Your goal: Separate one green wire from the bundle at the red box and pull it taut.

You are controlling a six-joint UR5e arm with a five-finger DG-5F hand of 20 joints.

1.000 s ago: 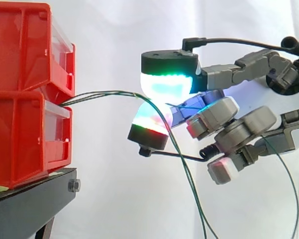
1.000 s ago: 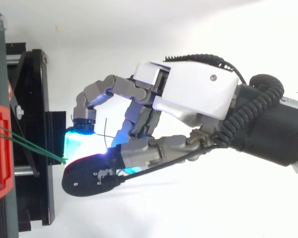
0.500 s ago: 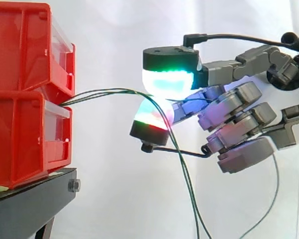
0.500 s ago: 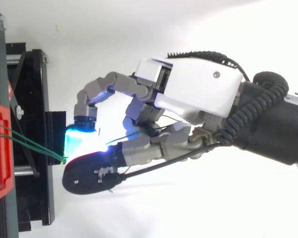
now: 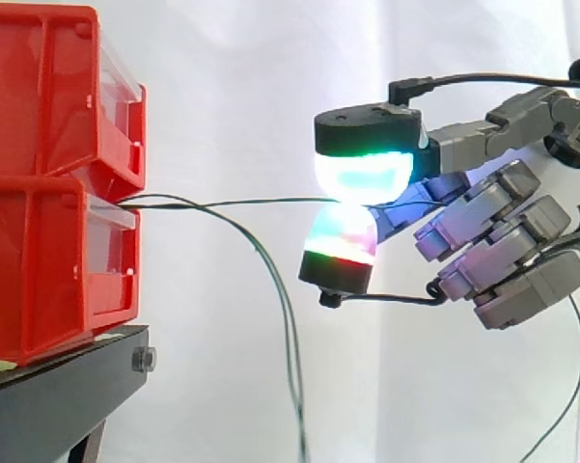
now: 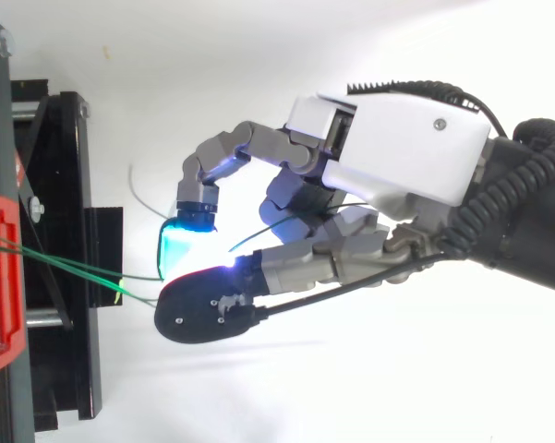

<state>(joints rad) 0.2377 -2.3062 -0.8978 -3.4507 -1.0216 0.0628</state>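
While the robot hand pinches one green wire between its glowing pads, the wire running almost straight to the red box, a slow, level, firm pull should finish tautening it, leaving the other wires hanging
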